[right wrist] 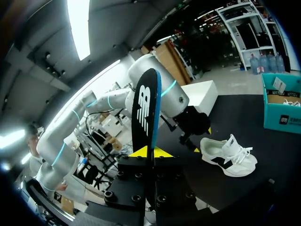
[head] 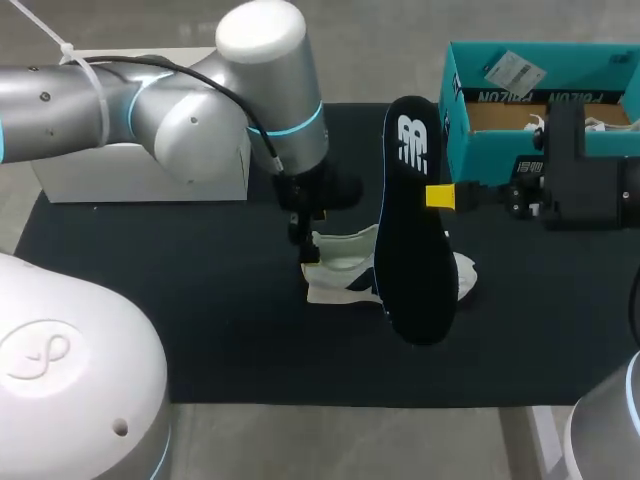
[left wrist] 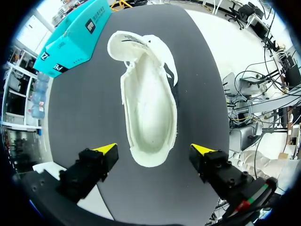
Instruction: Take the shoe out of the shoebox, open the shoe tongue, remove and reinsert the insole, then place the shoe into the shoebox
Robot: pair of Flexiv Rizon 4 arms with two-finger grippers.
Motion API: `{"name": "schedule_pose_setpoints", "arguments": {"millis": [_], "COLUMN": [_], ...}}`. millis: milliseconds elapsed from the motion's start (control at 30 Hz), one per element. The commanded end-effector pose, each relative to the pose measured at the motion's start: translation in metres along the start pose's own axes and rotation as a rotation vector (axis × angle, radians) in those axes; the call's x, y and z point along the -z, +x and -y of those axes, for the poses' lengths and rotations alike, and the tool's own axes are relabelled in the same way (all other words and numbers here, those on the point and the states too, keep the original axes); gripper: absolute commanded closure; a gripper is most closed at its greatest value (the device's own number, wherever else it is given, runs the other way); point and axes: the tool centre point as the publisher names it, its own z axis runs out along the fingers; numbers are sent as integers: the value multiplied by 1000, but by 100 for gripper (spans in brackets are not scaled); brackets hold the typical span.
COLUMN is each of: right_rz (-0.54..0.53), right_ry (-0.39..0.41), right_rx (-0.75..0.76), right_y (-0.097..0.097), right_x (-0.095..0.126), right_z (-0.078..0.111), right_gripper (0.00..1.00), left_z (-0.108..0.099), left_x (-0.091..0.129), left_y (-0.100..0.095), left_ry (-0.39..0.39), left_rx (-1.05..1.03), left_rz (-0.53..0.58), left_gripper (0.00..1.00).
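Shoe [head: 340, 268]: white, mid-mat [head: 150, 300], partly hidden by insole.
Insole [head: 415, 220]: black, upright, clamped in right gripper [right wrist: 151, 151].
Left gripper [left wrist: 155, 149]: fingers spread over shoe.
Shoebox [head: 540, 100]: teal, far right.
White box [head: 140, 170]: far left.

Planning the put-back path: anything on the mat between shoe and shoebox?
No. Left wrist view shows only bare mat between the shoe and the shoebox. The insole is off the mat, clamped in the right gripper.

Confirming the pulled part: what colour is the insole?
A flat black insole, white logo, blue edge; clearest in head view.
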Motion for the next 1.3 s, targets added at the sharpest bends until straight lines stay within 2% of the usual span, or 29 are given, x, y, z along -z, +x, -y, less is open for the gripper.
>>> {"name": "schedule_pose_setpoints", "arguments": {"millis": [33,1167,1300], "right_rz": [11,11,11], "right_ry": [-8,-8,-8], "right_rx": [-1,-1,-1], "right_y": [6,6,6], "right_x": [0,0,0], "right_z": [4,4,4], "right_gripper": [100,100,100], "left_z": [1,1,14], "left_x": [0,0,-8], "left_y": [0,0,-7], "left_ry": [-4,-4,-25], "left_rx": [0,0,9], "left_rz": [0,0,-26], "left_gripper": [0,0,0]}}
